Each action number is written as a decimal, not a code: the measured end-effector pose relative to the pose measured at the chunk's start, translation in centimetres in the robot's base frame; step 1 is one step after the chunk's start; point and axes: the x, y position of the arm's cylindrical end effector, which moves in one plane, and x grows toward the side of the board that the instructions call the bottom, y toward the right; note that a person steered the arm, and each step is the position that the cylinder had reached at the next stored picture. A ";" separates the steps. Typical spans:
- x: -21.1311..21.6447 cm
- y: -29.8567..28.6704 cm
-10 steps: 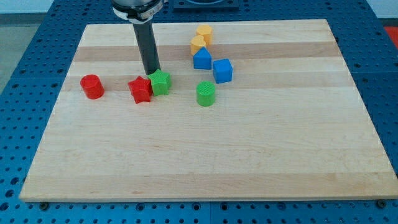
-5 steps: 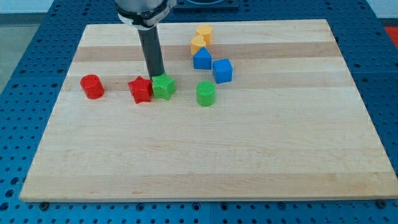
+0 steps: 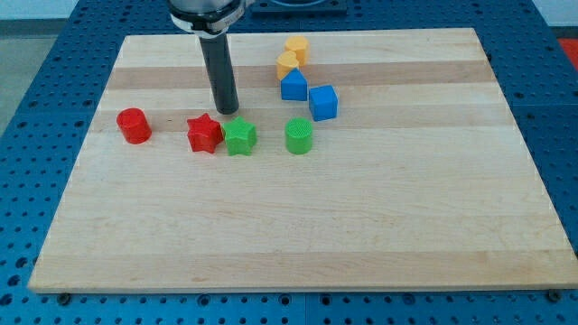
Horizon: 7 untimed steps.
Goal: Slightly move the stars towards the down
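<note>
A red star (image 3: pixel 205 134) and a green star (image 3: pixel 240 137) lie side by side, touching, left of the board's middle. My tip (image 3: pixel 227 111) stands just above them toward the view's top, over the gap between the two, close to the green star's upper left corner. The dark rod rises from the tip to the view's top.
A red cylinder (image 3: pixel 134 125) lies left of the red star. A green cylinder (image 3: pixel 299 136) lies right of the green star. Two blue blocks (image 3: pixel 293 86) (image 3: pixel 323 102) and two yellow blocks (image 3: pixel 296 49) (image 3: pixel 287 63) sit toward the top. The wooden board (image 3: pixel 361 217) lies on a blue perforated table.
The green star has slid toward the view's bottom and slightly right. My tip moved a little right and down behind it. The red star has barely shifted.
</note>
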 end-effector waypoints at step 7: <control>-2.3 -9.9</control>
